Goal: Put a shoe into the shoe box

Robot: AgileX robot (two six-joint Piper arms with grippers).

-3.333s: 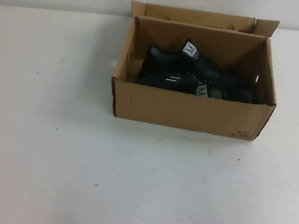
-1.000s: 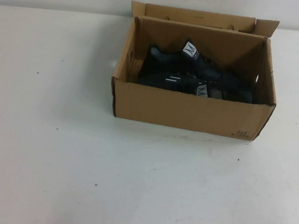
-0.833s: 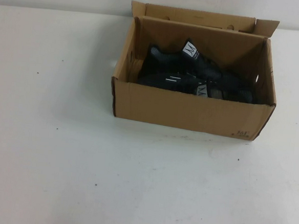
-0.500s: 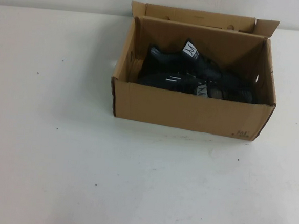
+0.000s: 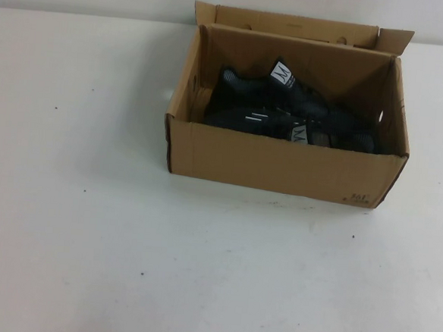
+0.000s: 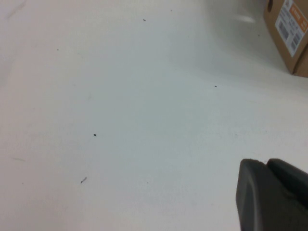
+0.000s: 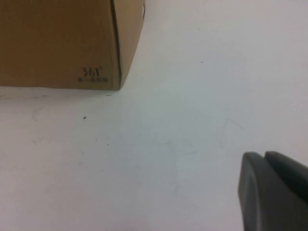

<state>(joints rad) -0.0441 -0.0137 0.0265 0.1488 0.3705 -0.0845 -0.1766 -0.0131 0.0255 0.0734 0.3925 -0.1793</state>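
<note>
The brown cardboard shoe box [image 5: 282, 169] stands open at the back middle of the white table, flaps up. Two black mesh sneakers lie inside it side by side: one shoe [image 5: 262, 122] nearer me, the other [image 5: 287, 91] behind it, white tongue labels showing. Neither arm shows in the high view. My left gripper [image 6: 265, 162] is shut and empty over bare table, with a box corner [image 6: 288, 29] far off. My right gripper [image 7: 263, 155] is shut and empty over bare table, short of the box's printed corner [image 7: 91, 74].
The white table [image 5: 125, 243] stretches wide in front of and left of the box. A pale wall runs along the table's back edge behind the box. Small dark specks dot the tabletop.
</note>
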